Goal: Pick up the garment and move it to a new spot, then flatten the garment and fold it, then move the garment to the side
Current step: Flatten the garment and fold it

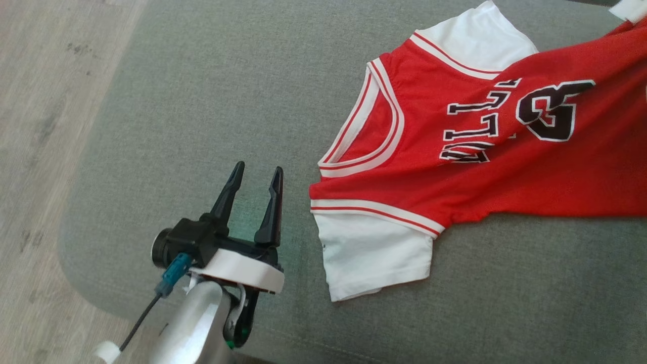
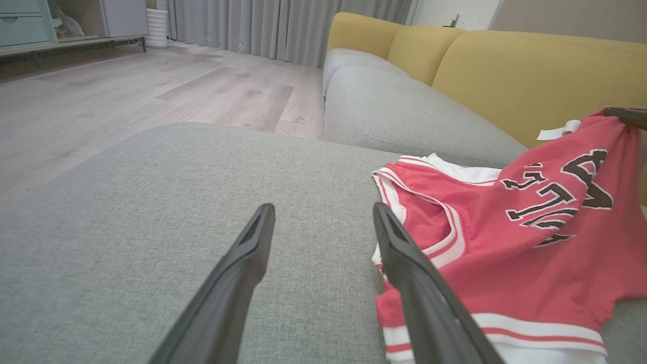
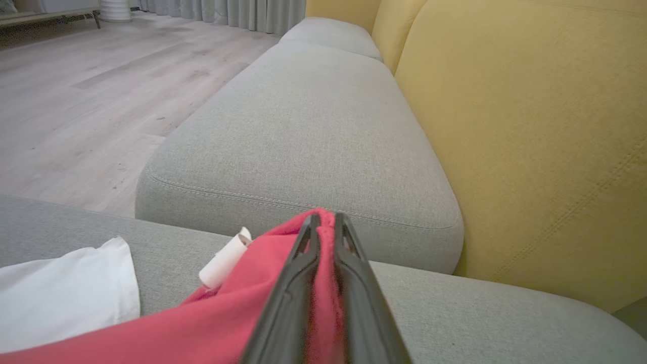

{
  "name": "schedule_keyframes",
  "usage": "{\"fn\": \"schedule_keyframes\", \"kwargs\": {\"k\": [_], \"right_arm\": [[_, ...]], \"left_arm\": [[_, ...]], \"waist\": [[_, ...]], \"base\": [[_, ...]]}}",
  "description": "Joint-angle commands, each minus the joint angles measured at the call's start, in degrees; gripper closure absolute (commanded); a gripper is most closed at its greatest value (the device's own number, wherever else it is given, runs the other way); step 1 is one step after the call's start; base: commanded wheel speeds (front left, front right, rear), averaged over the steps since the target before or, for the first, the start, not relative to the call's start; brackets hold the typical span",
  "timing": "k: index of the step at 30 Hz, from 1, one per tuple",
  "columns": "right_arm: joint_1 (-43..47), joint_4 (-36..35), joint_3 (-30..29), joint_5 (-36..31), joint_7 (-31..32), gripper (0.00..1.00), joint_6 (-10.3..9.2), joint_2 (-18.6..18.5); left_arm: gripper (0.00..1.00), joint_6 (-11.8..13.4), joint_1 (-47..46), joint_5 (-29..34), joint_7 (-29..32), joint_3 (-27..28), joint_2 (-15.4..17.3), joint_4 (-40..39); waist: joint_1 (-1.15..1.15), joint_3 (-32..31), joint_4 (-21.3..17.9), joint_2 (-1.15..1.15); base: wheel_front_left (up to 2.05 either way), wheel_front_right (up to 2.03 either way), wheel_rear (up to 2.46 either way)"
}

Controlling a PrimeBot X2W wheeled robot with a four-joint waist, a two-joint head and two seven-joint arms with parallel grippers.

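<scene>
The garment (image 1: 475, 167) is a red jersey with white sleeves, white trim and black lettering, spread on the grey couch seat (image 1: 212, 101). Its far end rises off the cushion toward the upper right. My right gripper (image 3: 323, 222) is shut on a fold of the garment (image 3: 217, 323) near its white label (image 3: 225, 263). My left gripper (image 1: 255, 174) hovers open just left of the jersey's collar and near sleeve, nothing between its fingers. In the left wrist view the open left gripper (image 2: 323, 215) points past the garment (image 2: 505, 242), whose lifted end hangs from a dark fingertip (image 2: 627, 115).
Yellow back cushions (image 3: 530, 126) stand behind the seat. A second grey cushion (image 3: 313, 126) lies beyond the one under the jersey. Wood floor (image 1: 45, 126) borders the couch's rounded left edge. Curtains (image 2: 263, 25) and a cabinet (image 2: 50, 25) stand across the room.
</scene>
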Motion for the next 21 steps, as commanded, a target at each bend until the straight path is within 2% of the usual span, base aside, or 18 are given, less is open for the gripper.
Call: {"fn": "schedule_keyframes", "kwargs": {"k": [1, 2, 7, 11, 17, 21], "right_arm": [[-1.7, -1.3, 0.3, -1.6, -0.5, 0.16, -0.05, 0.2], [-1.7, -1.0, -0.4, -2.6, -0.7, 0.0, -0.05, 0.4], [-0.6, 1.0, -3.3, -5.0, -4.3, 0.0, -0.05, 2.3], [2.2, 1.8, -3.5, -4.3, -10.2, 0.0, -0.05, 6.0], [9.1, -0.8, 0.8, 3.0, -14.3, 0.0, -0.05, 12.1], [19.1, -12.1, 8.8, 13.0, -14.4, 0.0, -0.05, 13.7]], "left_arm": [[0.0, 0.4, -1.7, -0.4, -0.5, 1.2, 0.3, -1.6], [0.0, 0.4, -1.7, -0.5, -0.5, 1.2, 0.3, -1.6], [0.0, 0.7, -1.5, -0.8, -0.5, 1.0, 0.3, -1.3], [0.0, 0.9, -0.7, -0.2, -0.5, 2.0, 0.3, -1.0], [0.0, 0.5, 0.8, 1.4, -0.5, 4.0, 0.3, -0.7], [0.0, 0.2, 1.7, 2.2, -0.5, 5.0, 0.4, -0.7]], "waist": [[0.0, -0.1, 0.1, 0.0], [0.0, -0.2, 0.2, 0.0], [0.0, -1.5, 0.2, 0.0], [0.0, -3.4, -1.0, 0.0], [0.0, -6.7, -4.2, 0.0], [0.0, -8.0, -6.8, 0.0]], "base": [[0.0, 0.0, 0.0], [0.0, 0.0, 0.0], [0.0, 0.0, 0.0], [0.0, 0.0, 0.0], [0.0, 0.0, 0.0], [0.0, 0.0, 0.0]]}}
